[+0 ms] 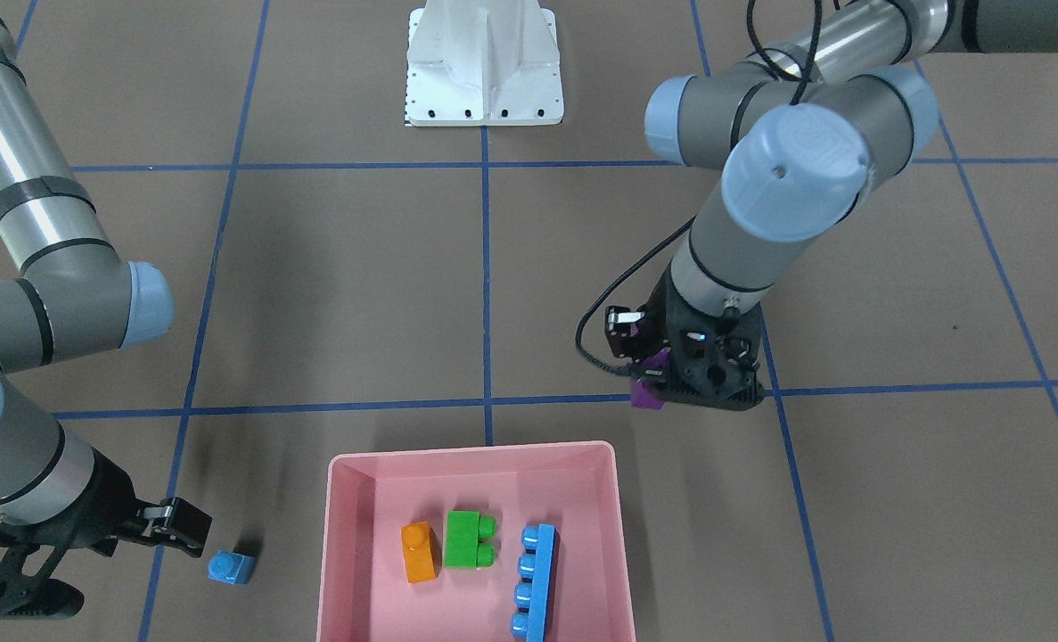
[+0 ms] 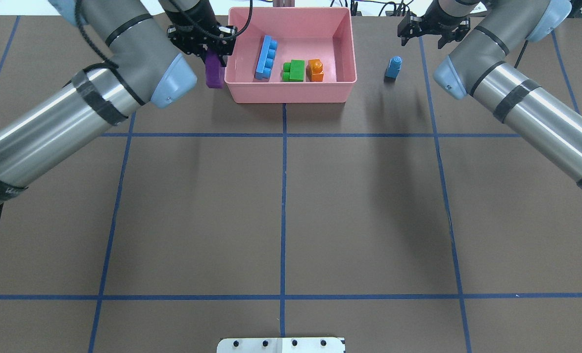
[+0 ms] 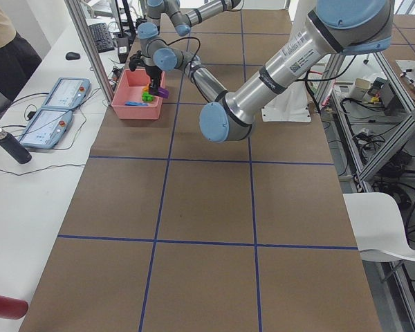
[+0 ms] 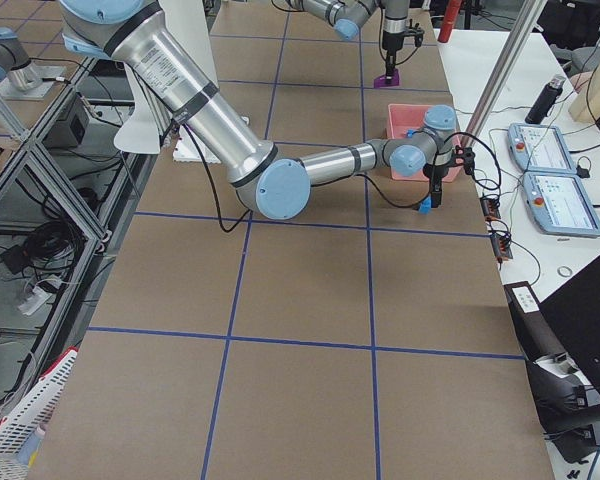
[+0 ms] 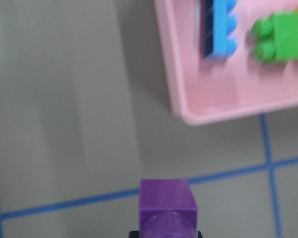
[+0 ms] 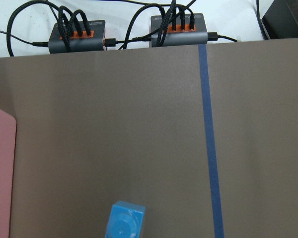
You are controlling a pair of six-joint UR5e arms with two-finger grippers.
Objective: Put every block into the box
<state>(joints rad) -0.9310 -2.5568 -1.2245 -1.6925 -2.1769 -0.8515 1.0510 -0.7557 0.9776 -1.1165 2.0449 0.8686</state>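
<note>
Facing the robot, the box (image 1: 473,448) holds three blocks side by side: the orange block (image 1: 419,553), the green block (image 1: 466,539) and the long light-blue block (image 1: 536,581). The left end effector (image 1: 662,385) is clamped on the purple block (image 1: 646,397), outside the box and just off its corner. The small blue block (image 1: 229,567) sits on the worktop (image 1: 359,294) beside the box's opposite wall. From overhead, the purple block hangs just beside the box, not over it, and the right end effector (image 2: 429,35) waits near the small blue block, fingers apart. The left wrist camera shows the box's corner ahead of the purple block. The right wrist camera shows the small blue block, outside the box. By this judgement three of five are in — two remain
</note>
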